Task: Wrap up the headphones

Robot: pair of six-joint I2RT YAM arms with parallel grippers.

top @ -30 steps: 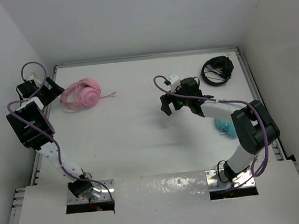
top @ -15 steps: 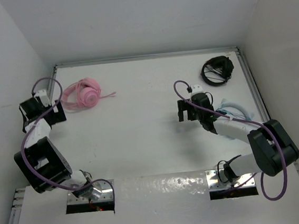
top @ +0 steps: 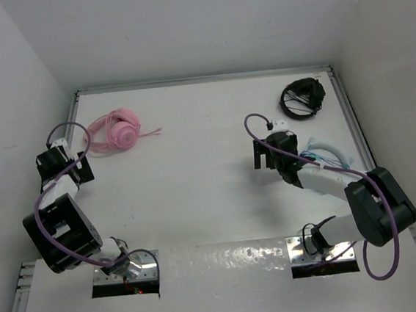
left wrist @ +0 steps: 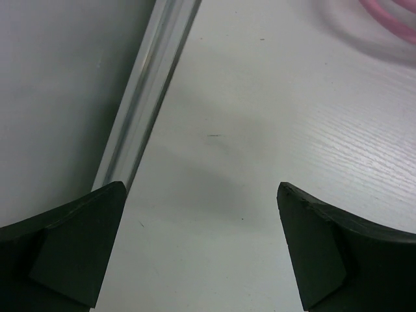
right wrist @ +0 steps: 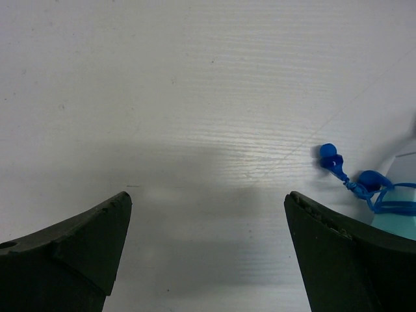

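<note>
The pink headphones (top: 117,129) lie at the far left of the table, with their thin pink cable (top: 150,133) trailing right. My left gripper (top: 73,167) is open and empty near the left edge, a little nearer than the headphones and apart from them. In the left wrist view the gripper (left wrist: 200,195) hovers over bare table, and only a blurred bit of the pink headband (left wrist: 390,13) shows at the top right. My right gripper (top: 263,154) is open and empty over the table right of the middle, far from the headphones. It also shows in the right wrist view (right wrist: 208,198).
Black headphones with a coiled cable (top: 302,99) lie at the far right. A light-blue headset with blue earbuds (top: 326,156) lies beside my right arm, and the earbuds (right wrist: 338,162) show right of the right gripper. A metal rail (left wrist: 146,97) runs along the left table edge.
My left gripper has drawn back along the left edge, away from the pink headphones. My right gripper has moved right and nearer, uncovering the light-blue headset. The pink headphones have not moved.
</note>
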